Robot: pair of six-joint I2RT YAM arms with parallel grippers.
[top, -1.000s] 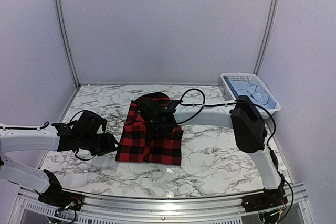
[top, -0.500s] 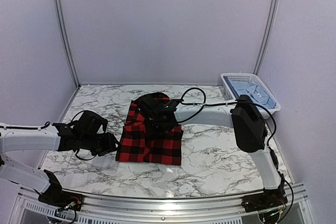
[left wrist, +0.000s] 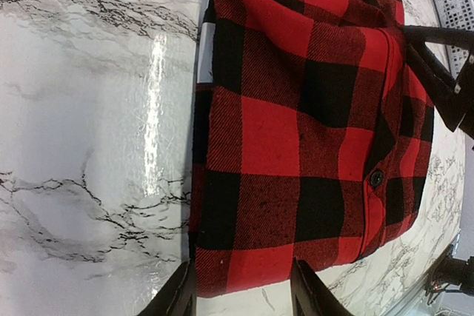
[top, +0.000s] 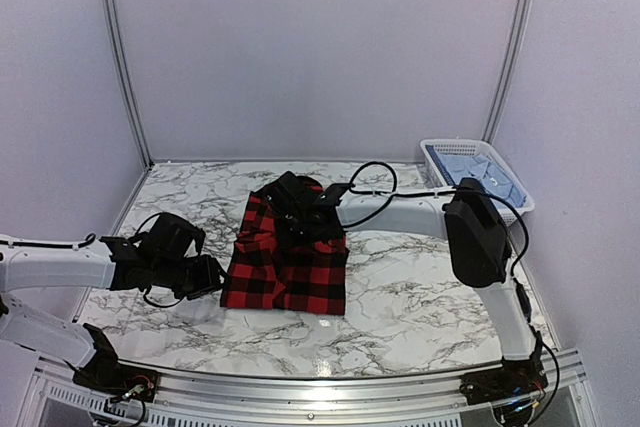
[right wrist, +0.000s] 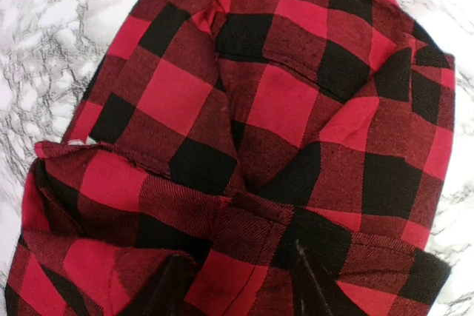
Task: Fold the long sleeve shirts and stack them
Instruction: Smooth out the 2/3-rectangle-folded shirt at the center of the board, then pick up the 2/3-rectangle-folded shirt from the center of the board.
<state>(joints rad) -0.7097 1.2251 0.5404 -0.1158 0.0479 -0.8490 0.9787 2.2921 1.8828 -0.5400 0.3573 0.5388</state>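
The left gripper (left wrist: 244,297) has its two dark fingers spread wide, with an edge of the red-and-black check shirt (top: 290,272) lying between them; the twill weave is coarse and a black button shows on the placket. The right gripper (right wrist: 237,286) is likewise parted, low over rumpled folds at the shirt's far end. The shirt lies as a rough rectangle midway on the glossy veined marble table (top: 400,297), and the pale blue shirt (top: 478,171) sits in the white lattice basket (top: 455,141) at the far right corner.
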